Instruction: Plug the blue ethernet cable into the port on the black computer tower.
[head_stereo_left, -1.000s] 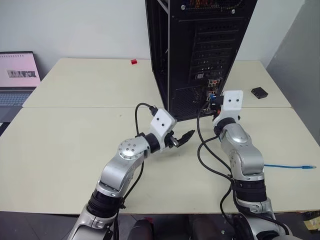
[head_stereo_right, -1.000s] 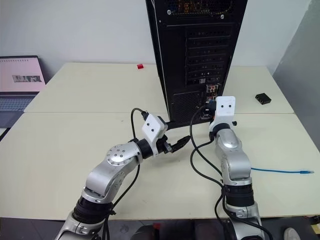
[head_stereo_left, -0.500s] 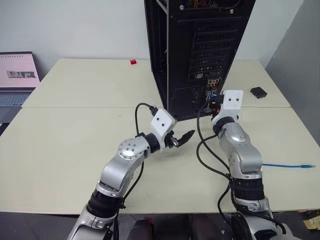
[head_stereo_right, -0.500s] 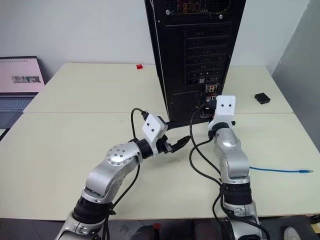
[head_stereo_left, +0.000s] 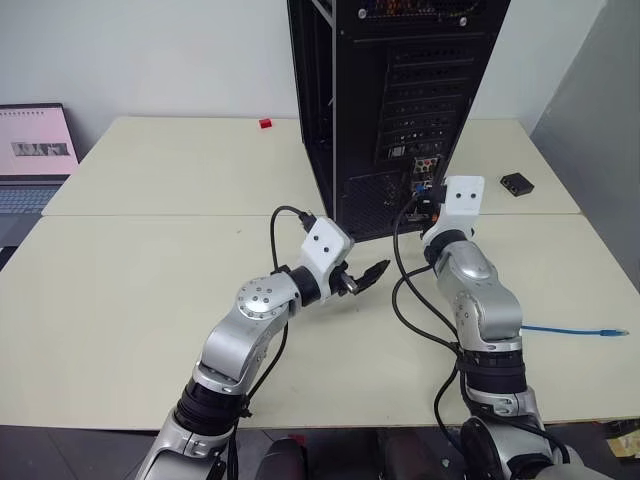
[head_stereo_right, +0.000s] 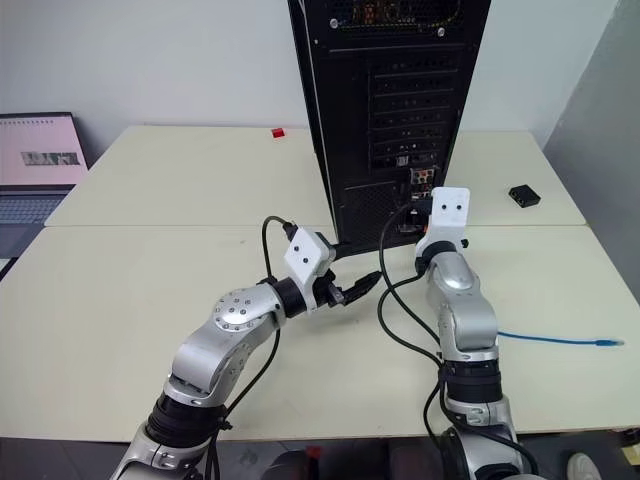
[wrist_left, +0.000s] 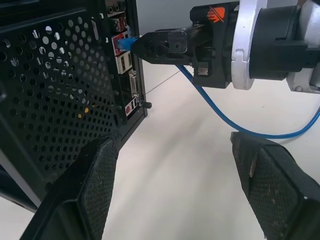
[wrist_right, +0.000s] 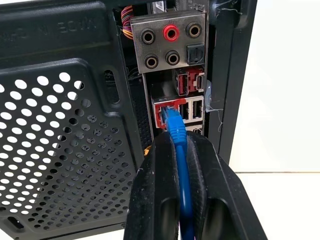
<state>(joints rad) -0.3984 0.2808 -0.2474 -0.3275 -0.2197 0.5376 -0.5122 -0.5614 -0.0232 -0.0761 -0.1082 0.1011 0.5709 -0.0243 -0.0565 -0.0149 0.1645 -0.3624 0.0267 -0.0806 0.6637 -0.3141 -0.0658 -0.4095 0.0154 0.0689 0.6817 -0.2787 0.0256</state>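
The black computer tower (head_stereo_left: 400, 100) stands at the table's middle with its rear panel toward me. My right gripper (wrist_right: 175, 145) is shut on the blue ethernet cable (wrist_right: 176, 131) just behind its plug. The plug's tip is at the mouth of the red-framed port (wrist_right: 162, 111); how deep it sits I cannot tell. The rest of the cable trails back over the table to the right (head_stereo_left: 570, 329). My left gripper (head_stereo_left: 368, 275) hovers open and empty low in front of the tower, left of the right gripper (wrist_left: 150, 46).
Round audio jacks (wrist_right: 171, 34) and USB slots (wrist_right: 192, 82) sit above and beside the port. A small black box (head_stereo_left: 518, 183) lies right of the tower, a red block (head_stereo_left: 267, 124) at the back, a laptop (head_stereo_left: 35, 150) far left. Black robot cables (head_stereo_left: 410, 300) hang by my right arm.
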